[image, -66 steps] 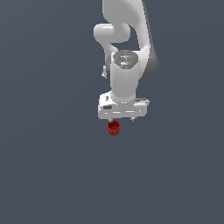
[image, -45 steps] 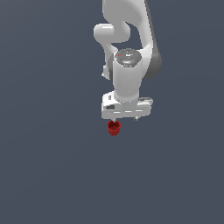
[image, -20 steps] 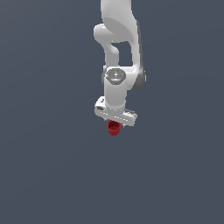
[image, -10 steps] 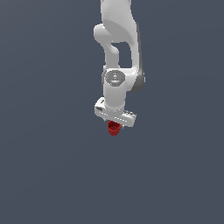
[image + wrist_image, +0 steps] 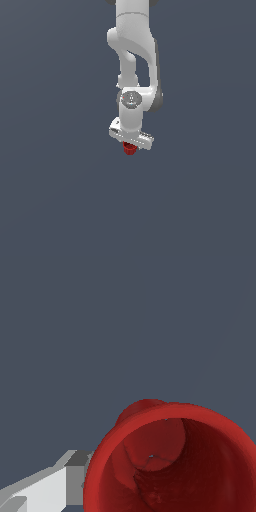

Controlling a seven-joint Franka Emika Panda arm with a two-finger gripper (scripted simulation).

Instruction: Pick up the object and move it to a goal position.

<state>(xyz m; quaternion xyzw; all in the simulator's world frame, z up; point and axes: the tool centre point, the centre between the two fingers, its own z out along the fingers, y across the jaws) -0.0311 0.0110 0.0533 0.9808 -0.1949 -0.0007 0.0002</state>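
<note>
The object is a small bright red cup [image 5: 130, 149] with a rim. It stands just under the white hand of my arm, near the middle of the exterior view. My gripper [image 5: 130, 145] is shut on it; the fingers are mostly hidden by the hand there. In the wrist view the red cup [image 5: 170, 466] is very close, its open mouth facing the camera. One white finger [image 5: 50, 488] lies against its rim. No goal marker shows in either view.
The white arm [image 5: 135, 55] comes down from the top of the exterior view. Around it there is only a plain dark grey-blue background with no edges or other objects visible.
Since the oldest frames the wrist has turned, so the hand's bar now sits tilted and looks narrower. The red cup stays under the hand at about the same spot.
</note>
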